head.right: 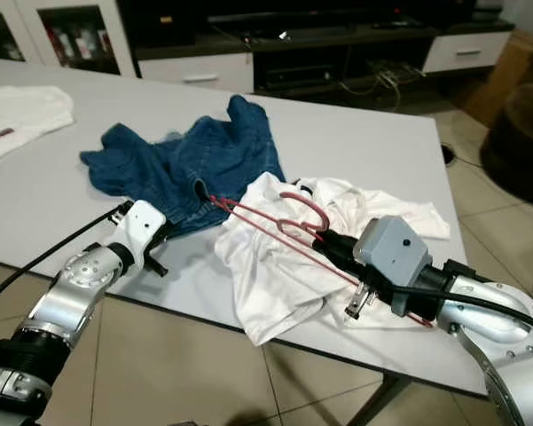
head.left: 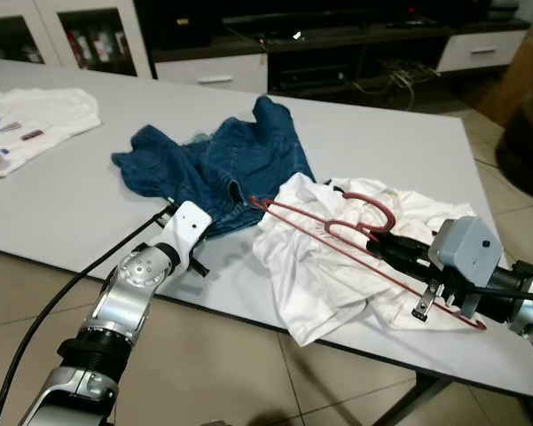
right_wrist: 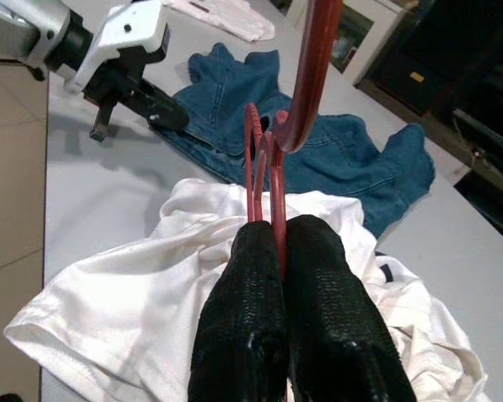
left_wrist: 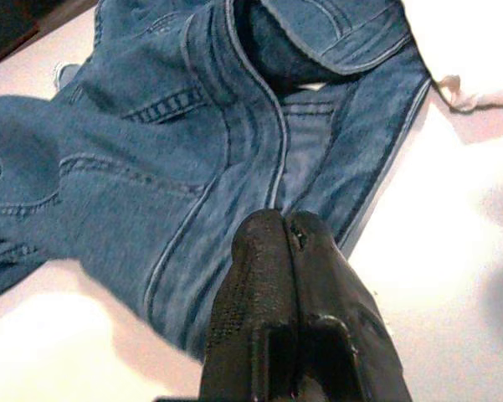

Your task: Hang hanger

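A red wire hanger point(head.left: 340, 255) lies across a crumpled white shirt point(head.left: 315, 288) near the table's front right edge. Its hook point(right_wrist: 308, 75) curves up in front of the fingers. My right gripper point(right_wrist: 278, 230) is shut on the hanger just below the hook, low over the shirt point(right_wrist: 134, 293). A little to the left, my left gripper point(left_wrist: 284, 219) is shut with nothing between its fingers. Its tips rest at the near edge of a pair of blue jeans point(head.left: 222, 164).
The grey table point(head.left: 80, 204) also holds a second white garment point(head.left: 31, 124) at the far left. A dark TV cabinet point(head.left: 337, 53) with white drawers stands behind the table. Tiled floor point(head.left: 231, 373) lies below the front edge.
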Tool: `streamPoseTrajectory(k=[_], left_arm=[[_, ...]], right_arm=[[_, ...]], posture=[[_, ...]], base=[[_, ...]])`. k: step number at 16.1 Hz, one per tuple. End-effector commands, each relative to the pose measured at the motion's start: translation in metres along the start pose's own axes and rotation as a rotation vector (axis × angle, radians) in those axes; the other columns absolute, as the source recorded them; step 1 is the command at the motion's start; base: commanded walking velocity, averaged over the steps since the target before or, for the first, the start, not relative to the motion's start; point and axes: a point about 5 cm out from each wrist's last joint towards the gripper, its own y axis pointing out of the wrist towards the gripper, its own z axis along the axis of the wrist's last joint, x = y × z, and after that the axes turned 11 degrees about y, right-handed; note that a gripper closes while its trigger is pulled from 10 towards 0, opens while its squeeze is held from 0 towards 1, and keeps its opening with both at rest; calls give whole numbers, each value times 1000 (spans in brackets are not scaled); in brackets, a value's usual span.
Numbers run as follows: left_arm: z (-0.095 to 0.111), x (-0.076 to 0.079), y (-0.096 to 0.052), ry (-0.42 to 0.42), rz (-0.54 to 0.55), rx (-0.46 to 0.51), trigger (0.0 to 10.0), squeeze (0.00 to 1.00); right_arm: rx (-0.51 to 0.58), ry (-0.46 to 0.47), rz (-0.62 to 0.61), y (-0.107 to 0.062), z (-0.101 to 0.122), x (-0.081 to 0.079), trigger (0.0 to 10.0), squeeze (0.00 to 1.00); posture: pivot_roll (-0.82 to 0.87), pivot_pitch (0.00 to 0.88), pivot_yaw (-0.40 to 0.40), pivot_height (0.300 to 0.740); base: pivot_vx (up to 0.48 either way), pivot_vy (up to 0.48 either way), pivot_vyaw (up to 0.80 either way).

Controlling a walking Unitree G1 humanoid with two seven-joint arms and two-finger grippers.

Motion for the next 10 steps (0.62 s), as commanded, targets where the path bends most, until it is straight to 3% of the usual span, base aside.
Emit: streamPoseTrajectory(k=[1,4,6,10], left_arm=[[4,-5,1,3,20,11,10000,0],[4,-10,2,6,54,13,10000,0],[10,-16,2,5,103,67,10000,0],[17,-22,4,-114,190,124,10000,0]], right_arm=[[5,-14,-7,0,1,0,10000,0],[11,-12,-12,1,1,1,10000,0],[28,-4,-13,5,1,-1,10000,0],[69,25,-39,14,0,-3,10000,0]], posture=[[-1,83,33,740],[-2,81,32,740],[-2,80,31,740],[7,76,45,740]], base=[[0,0,0],[0,0,0],[0,0,0],[0,0,0]])
